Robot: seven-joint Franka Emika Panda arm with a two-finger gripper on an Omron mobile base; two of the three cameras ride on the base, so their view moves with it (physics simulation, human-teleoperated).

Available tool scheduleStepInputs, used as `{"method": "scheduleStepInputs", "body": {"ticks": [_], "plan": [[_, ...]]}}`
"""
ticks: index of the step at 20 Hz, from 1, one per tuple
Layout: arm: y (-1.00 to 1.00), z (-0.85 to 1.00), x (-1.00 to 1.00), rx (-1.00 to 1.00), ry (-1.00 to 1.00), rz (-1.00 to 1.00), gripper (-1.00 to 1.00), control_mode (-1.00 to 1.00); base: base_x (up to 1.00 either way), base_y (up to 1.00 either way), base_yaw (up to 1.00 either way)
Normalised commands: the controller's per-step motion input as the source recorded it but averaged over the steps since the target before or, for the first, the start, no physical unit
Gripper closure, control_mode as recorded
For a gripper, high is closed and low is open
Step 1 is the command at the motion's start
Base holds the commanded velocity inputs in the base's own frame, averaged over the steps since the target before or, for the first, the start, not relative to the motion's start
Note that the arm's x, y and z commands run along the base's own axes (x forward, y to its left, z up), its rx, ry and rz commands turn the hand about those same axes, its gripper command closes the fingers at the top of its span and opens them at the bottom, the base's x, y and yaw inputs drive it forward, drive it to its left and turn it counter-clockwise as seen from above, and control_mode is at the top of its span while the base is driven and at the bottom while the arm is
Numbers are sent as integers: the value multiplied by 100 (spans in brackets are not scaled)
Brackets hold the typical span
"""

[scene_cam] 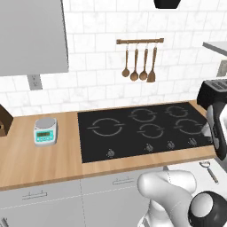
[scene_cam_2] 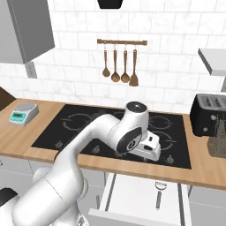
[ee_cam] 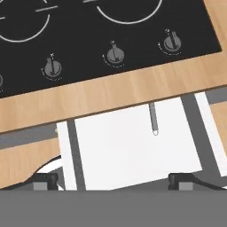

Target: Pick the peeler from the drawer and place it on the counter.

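The drawer point(scene_cam_2: 132, 194) stands pulled out below the counter point(scene_cam_2: 132, 165), its pale white inside showing. On its floor lies the peeler point(scene_cam_2: 158, 194), silvery head toward the counter and dark handle toward the drawer's front; it also shows as the peeler point(scene_cam: 208, 170) at the lower right. In the hand view the peeler's slim handle point(ee_cam: 153, 119) pokes out from under the counter edge point(ee_cam: 111, 91), with the head hidden, over the drawer floor point(ee_cam: 128, 150). My gripper point(ee_cam: 113, 181) hangs above the drawer, open and holding nothing. My gripper point(scene_cam_2: 150, 151) hovers in front of the counter edge.
The black cooktop point(scene_cam: 142, 128) with its knobs point(ee_cam: 114, 54) fills the counter's middle. A kitchen scale point(scene_cam: 45, 131) sits to the left, a dark toaster point(scene_cam_2: 207, 114) to the right. Wooden spoons and a spatula point(scene_cam: 139, 64) hang on the wall rail.
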Motion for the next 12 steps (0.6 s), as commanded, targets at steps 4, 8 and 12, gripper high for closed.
{"method": "scheduleStepInputs", "body": {"ticks": [4,8,12], "plan": [[-92,-56,-1,-4,7,-15,-100,-100,0,0,0],[-58,-57,2,0,0,-6,-100,-100,0,0,0],[-19,-72,1,0,0,0,-100,-100,0,0,0]]}}
